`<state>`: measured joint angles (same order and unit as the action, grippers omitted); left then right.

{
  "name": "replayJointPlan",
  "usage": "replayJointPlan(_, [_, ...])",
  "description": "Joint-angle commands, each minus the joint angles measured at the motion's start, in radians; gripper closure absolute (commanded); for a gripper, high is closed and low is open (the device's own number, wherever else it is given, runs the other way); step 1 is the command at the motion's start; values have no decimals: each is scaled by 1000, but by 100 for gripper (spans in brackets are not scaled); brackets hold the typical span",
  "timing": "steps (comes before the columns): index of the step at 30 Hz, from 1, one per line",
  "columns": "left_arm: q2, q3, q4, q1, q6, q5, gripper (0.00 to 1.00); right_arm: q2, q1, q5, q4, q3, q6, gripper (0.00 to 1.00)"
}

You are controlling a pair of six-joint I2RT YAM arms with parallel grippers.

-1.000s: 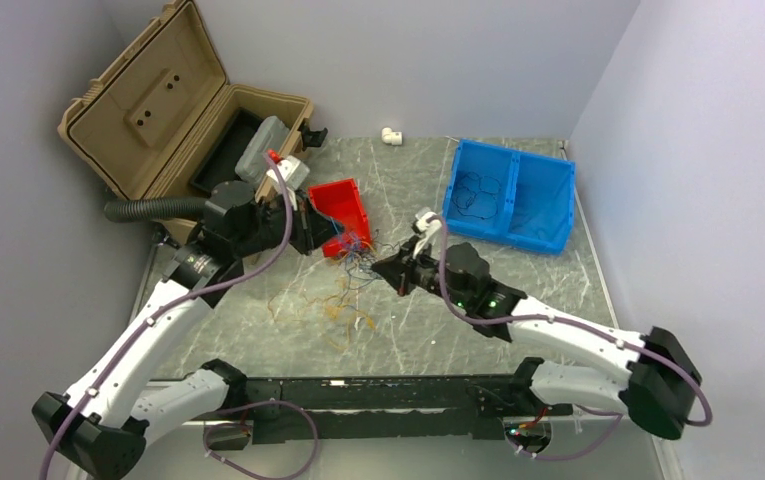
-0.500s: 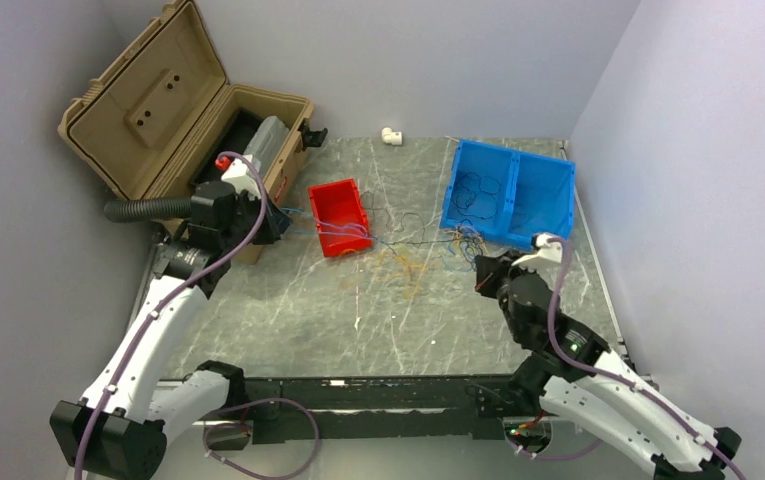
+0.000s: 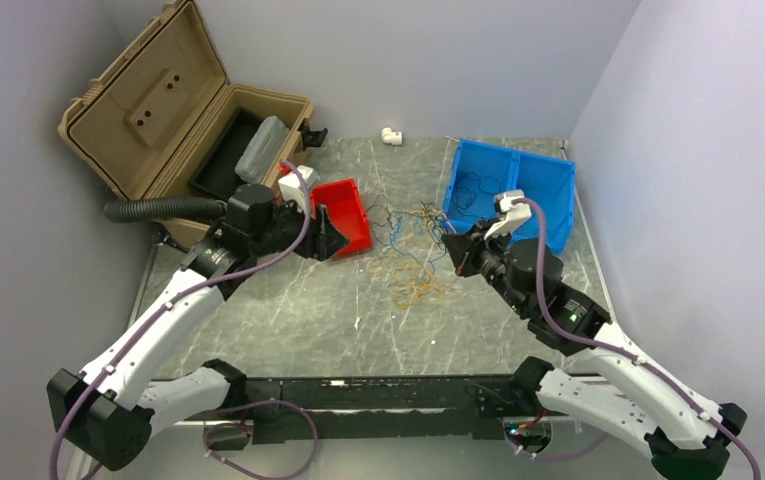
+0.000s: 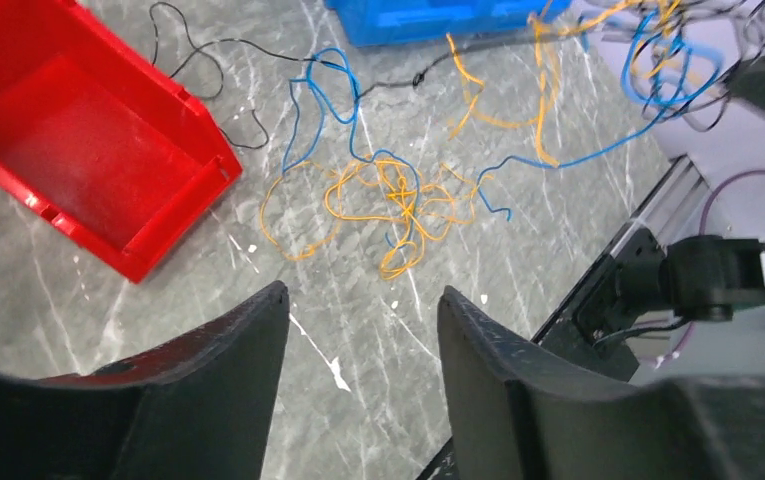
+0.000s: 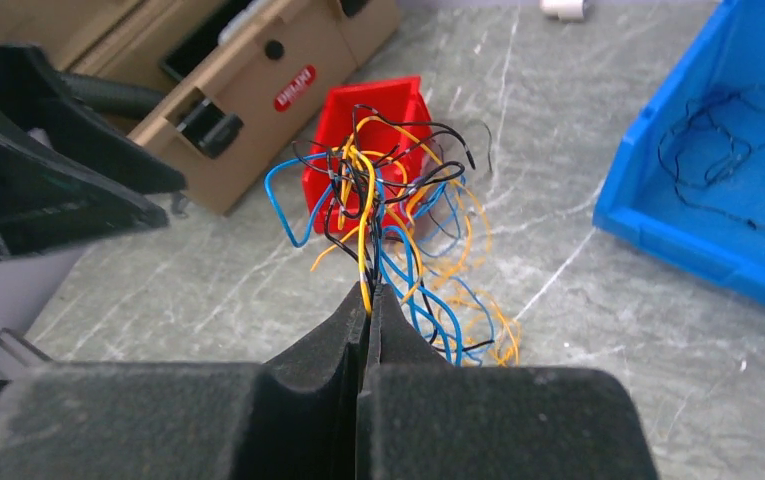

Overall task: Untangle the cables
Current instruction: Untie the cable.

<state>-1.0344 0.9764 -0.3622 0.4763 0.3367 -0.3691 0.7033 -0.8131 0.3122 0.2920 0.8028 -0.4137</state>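
The cables (image 3: 405, 252) are thin orange, blue and dark wires between the two bins. One bunch (image 5: 378, 180) rises from my right gripper (image 5: 368, 288), which is shut on its strands just left of the blue bin (image 3: 540, 205). In the top view that gripper (image 3: 455, 250) hangs above the table. Loose orange and blue loops (image 4: 390, 200) lie flat on the marble. My left gripper (image 4: 363, 294) is open over bare table, with nothing between its fingers. Seen from above, it (image 3: 324, 236) sits at the near edge of the red bin (image 3: 350, 200).
The red bin (image 4: 78, 130) holds nothing. Dark wires (image 5: 723, 160) lie inside the blue bin (image 5: 748, 262). An open tan case (image 3: 158, 110) and a black ribbed hose (image 3: 153, 208) stand at the back left. A white fitting (image 3: 390, 134) rests by the back wall.
My left gripper has opened, let go of its strand and moved right to the red bin. My right gripper has moved up and left with its bunch. The stretched wires have gone slack.
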Motion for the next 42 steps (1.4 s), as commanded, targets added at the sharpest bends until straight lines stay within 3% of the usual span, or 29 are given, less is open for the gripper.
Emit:
replayJointPlan(1, [-36,57,58,60,-58,-33,34,0,-2,-35,18,123,56,100])
replayJointPlan(8, [-51,31,257,162,-49,0,26,46,-2,-85,121,268,92,100])
replayJointPlan(14, [-41,29,494,176,1,-161,23,57,-2,-121,149,294,98,100])
replayJointPlan(27, [-138,86,571,228,32,-147,14,100,-1,-238,117,255,65,100])
replayJointPlan(33, [-261,116,646,234,137,-192,18,111,-2,-340,28,211,35,100])
replayJointPlan(35, [-292,87,749,233,221,-206,23,129,-3,-361,18,198,24,100])
replayJointPlan(36, [-308,71,800,232,266,-209,31,142,-3,-364,27,199,24,100])
replayJointPlan(38, [-338,43,877,227,342,-204,58,168,-3,-365,54,200,28,100])
replayJointPlan(40, [-358,27,919,212,393,-195,99,177,-2,-353,75,192,25,100])
replayJointPlan(42, [-354,6,906,183,414,-175,100,161,-2,-299,102,175,7,100])
